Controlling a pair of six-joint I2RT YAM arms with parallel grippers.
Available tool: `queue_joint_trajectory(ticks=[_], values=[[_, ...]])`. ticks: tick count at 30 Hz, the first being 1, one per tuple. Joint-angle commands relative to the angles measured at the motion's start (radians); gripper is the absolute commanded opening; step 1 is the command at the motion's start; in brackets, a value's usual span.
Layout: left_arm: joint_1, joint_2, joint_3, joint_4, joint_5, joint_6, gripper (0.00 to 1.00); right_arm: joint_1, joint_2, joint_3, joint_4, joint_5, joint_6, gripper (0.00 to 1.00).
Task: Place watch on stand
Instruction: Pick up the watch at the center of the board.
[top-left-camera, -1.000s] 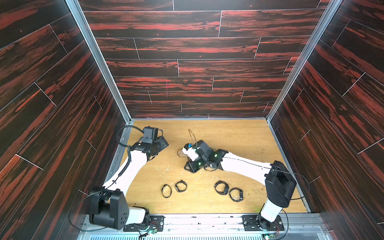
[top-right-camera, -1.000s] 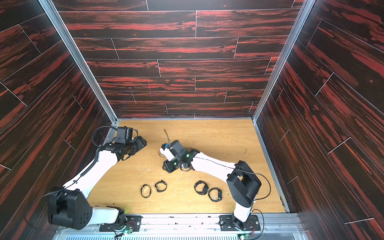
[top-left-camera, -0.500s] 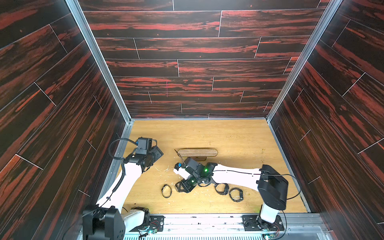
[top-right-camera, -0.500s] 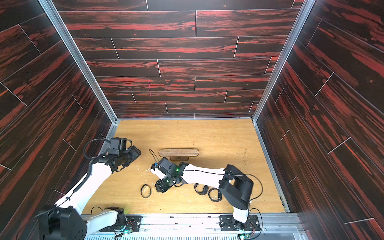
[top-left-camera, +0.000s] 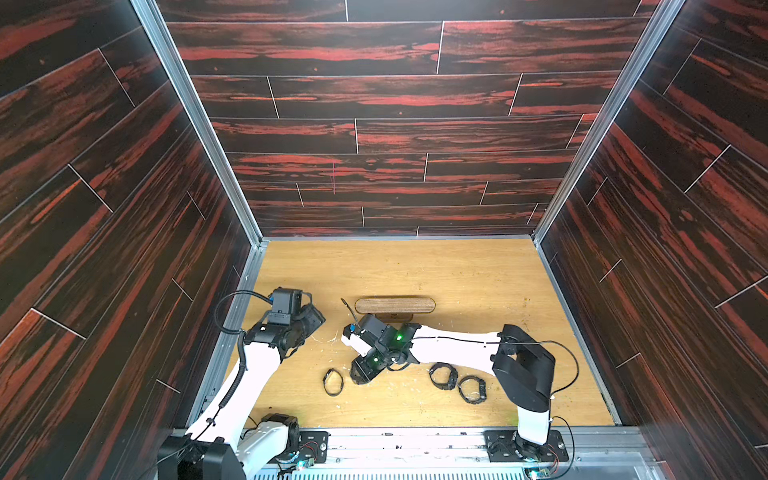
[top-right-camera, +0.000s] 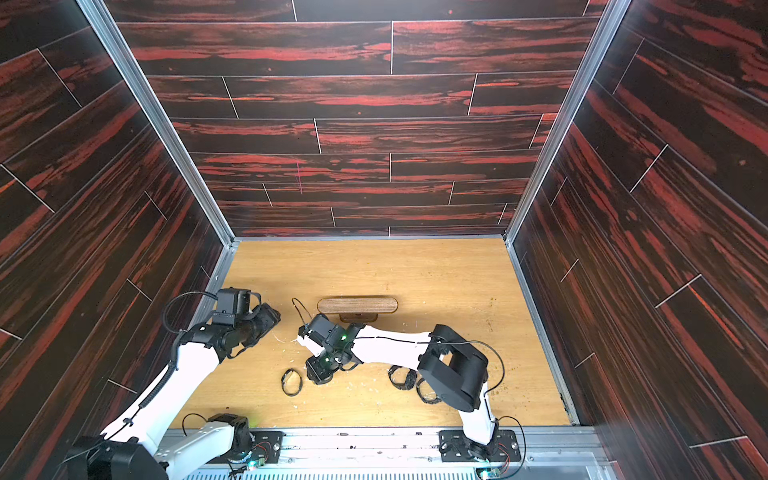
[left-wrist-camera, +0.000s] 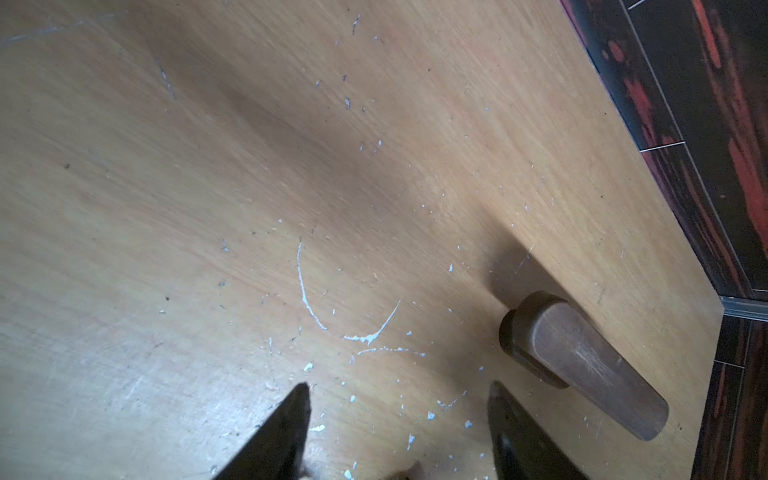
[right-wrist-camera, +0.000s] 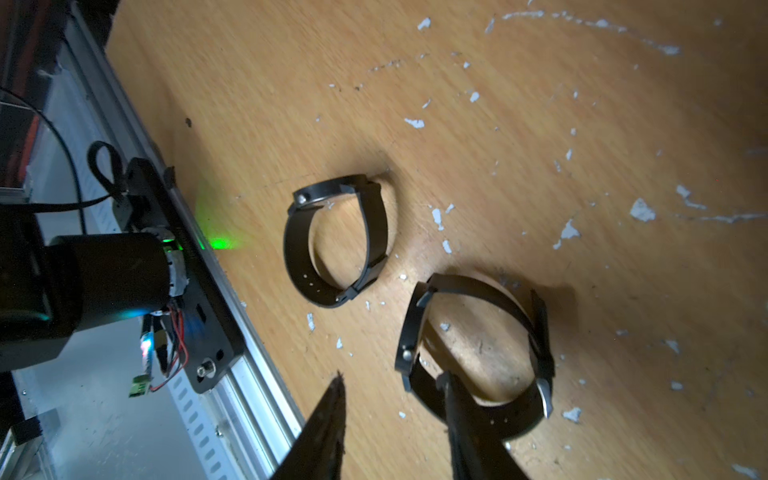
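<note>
Watches, four black ones, lie on the wooden tabletop (top-left-camera: 478, 274), none on the stand (top-left-camera: 395, 305), which waits bare toward the back wall. Right pincer (right-wrist-camera: 392, 419) hangs low over one watch (right-wrist-camera: 478, 345), its fingers apart, one finger (right-wrist-camera: 465, 424) in front of the strap; I cannot tell if it touches. Just beside lies a second watch (right-wrist-camera: 336, 241). Left pincer (left-wrist-camera: 399, 419) has fingers apart with nothing between, near the stand's rounded end (left-wrist-camera: 582, 357).
</note>
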Motion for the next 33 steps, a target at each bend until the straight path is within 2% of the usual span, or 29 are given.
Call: queue_joint_trajectory(ticks=[1, 10, 16, 19, 25, 33], values=[[0.007, -0.033, -0.015, -0.028, -0.01, -0.002, 0.69, 0.008, 0.044, 0.041, -0.038, 0.005, 0.007, 0.42], [0.009, -0.044, -0.023, -0.034, -0.016, 0.002, 0.69, 0.009, 0.108, 0.108, -0.072, 0.013, -0.005, 0.38], [0.01, -0.049, -0.027, -0.04, -0.024, 0.007, 0.69, 0.009, 0.139, 0.134, -0.088, 0.02, -0.009, 0.32], [0.012, -0.051, -0.025, -0.04, -0.027, 0.006, 0.7, 0.009, 0.151, 0.139, -0.095, 0.021, -0.012, 0.27], [0.014, -0.044, -0.012, -0.037, -0.025, 0.007, 0.71, 0.008, 0.136, 0.129, -0.091, 0.014, -0.016, 0.1], [0.015, -0.036, 0.043, -0.048, -0.019, 0.038, 0.73, -0.034, 0.046, 0.095, -0.026, -0.128, 0.005, 0.03]])
